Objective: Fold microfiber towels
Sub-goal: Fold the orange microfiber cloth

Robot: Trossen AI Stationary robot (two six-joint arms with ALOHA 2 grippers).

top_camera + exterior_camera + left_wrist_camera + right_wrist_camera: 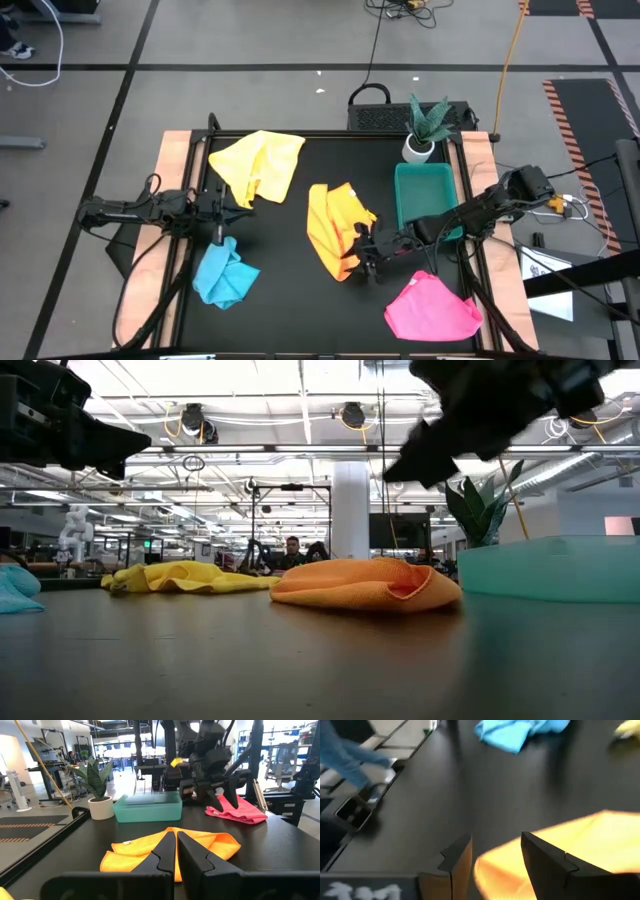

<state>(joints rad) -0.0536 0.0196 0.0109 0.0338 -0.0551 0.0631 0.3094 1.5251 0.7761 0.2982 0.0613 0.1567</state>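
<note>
Two obstacles — tray [424,186], plant [427,122] — beside orange-yellow towel [333,228].

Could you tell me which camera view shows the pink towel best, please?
The high view: the pink towel lies whole and unobstructed near the table's front right corner. The left wrist view shows it partly behind the right claw. The low and right wrist views do not show it.
</note>
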